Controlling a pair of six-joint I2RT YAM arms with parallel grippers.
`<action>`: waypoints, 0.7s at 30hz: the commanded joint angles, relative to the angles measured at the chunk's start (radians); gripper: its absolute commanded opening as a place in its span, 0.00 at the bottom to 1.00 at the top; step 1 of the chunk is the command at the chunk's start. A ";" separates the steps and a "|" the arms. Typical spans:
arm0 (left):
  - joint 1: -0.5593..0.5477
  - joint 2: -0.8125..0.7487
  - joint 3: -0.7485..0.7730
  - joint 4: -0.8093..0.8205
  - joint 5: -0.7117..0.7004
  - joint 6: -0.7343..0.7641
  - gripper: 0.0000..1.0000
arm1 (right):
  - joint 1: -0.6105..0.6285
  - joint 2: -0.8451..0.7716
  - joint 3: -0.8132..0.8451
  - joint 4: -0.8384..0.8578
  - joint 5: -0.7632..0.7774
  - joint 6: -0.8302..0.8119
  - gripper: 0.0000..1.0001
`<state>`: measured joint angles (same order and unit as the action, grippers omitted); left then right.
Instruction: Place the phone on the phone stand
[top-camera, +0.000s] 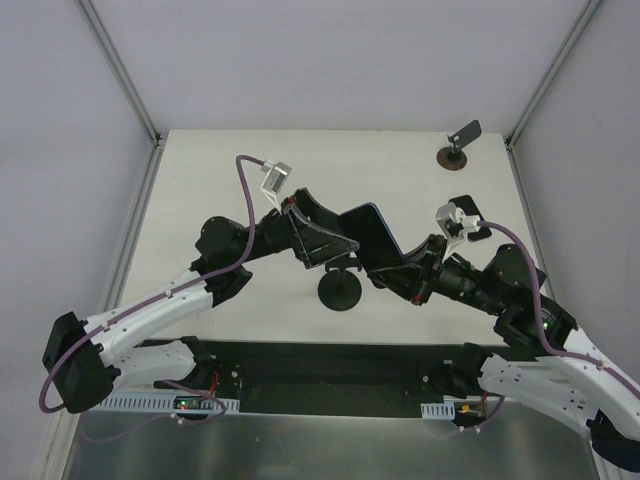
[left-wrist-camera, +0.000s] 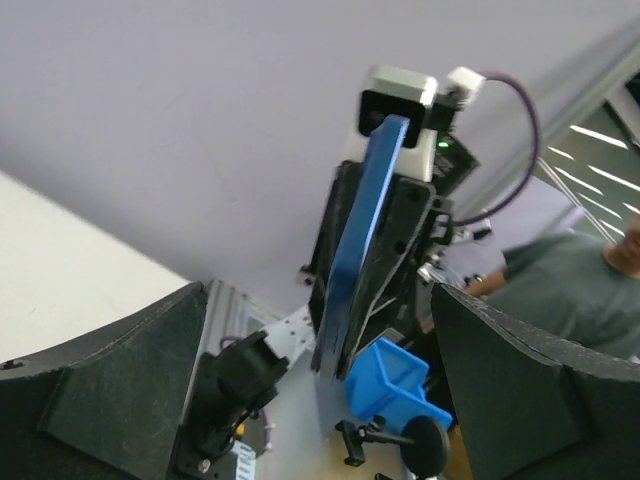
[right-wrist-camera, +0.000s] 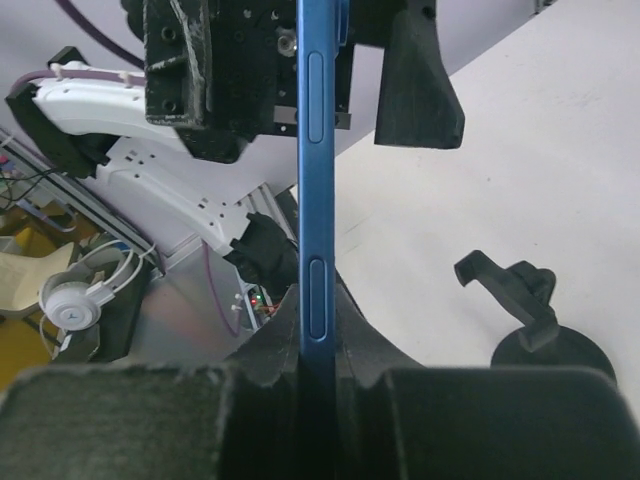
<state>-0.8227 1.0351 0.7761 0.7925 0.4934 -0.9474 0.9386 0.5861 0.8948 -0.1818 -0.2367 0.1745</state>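
Observation:
The phone is a thin dark slab with a blue edge, held tilted in the air over the table's middle. My right gripper is shut on its lower end, and in the right wrist view both pads press its faces, with the blue edge running straight up. My left gripper stands open around the phone's other end, its fingers wide apart and clear of the blue edge. The all-black phone stand sits on the table just below, its clamp head and disc base empty.
A second stand with a brown base and grey plate is at the table's far right corner. Grey walls close in the table on three sides. A blue bin shows beyond the near edge in the left wrist view.

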 joint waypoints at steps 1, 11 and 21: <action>0.005 0.097 0.107 0.393 0.191 -0.103 0.86 | -0.007 0.007 0.064 0.152 -0.099 0.051 0.00; -0.019 0.158 0.184 0.393 0.224 -0.078 0.39 | -0.018 0.017 0.024 0.177 -0.098 0.059 0.01; -0.036 0.146 0.221 0.258 0.217 -0.011 0.21 | -0.024 0.055 0.016 0.248 -0.098 0.069 0.00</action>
<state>-0.8387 1.2045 0.9463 1.0481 0.6800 -1.0016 0.9218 0.6247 0.8974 -0.0608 -0.3332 0.2272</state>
